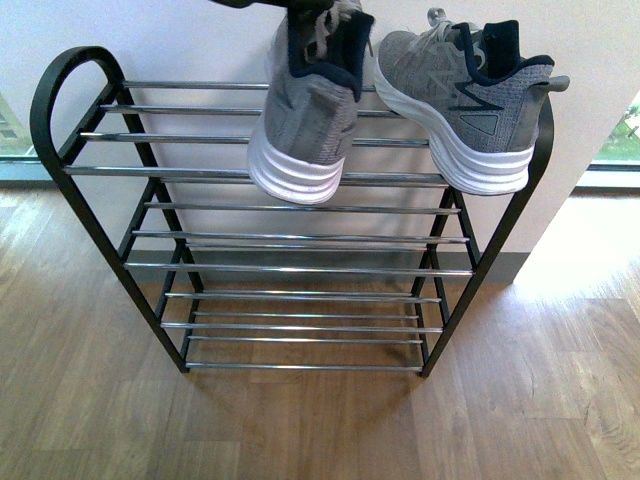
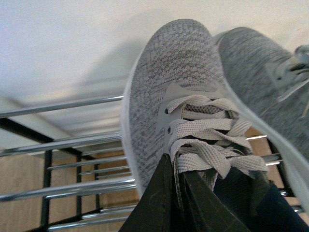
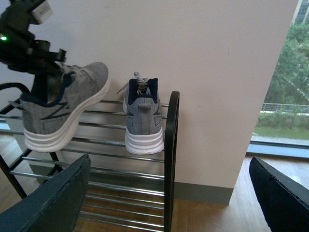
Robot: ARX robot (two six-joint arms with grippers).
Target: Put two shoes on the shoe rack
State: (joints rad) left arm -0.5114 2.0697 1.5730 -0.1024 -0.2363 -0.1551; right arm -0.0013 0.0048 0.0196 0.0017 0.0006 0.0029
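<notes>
The rack (image 1: 60, 85) stands on a wood floor (image 1: 300, 430), against a pale wall (image 1: 180, 40). Its tiers of silver bars are bare, except the top one.

The second shoe (image 1: 470, 100) lies on the top tier at the right end, sole down on the bars. Its heel is just beside the black rounded end frame.

The held shoe (image 1: 305, 120) hangs over the middle of the top tier, to the left of the second shoe. It is tilted, with the toe raised toward the wall and the heel lower, toward the robot. Whether the heel touches the front bars, I cannot tell. The left gripper (image 2: 207, 193) is clenched on this shoe from above, at the collar behind the laces. In the left wrist view the two shoes are very close at the front part; if they touch, I cannot tell.

The right gripper (image 3: 169, 162) is released and holds nothing. Its two dark fingers (image 3: 53, 198) stand wide apart at the right of the rack, well apart from both shoes. Between them the right wrist view shows the end frame and the second shoe's heel. Further right there is a window (image 3: 285, 87) with green trees behind it.
</notes>
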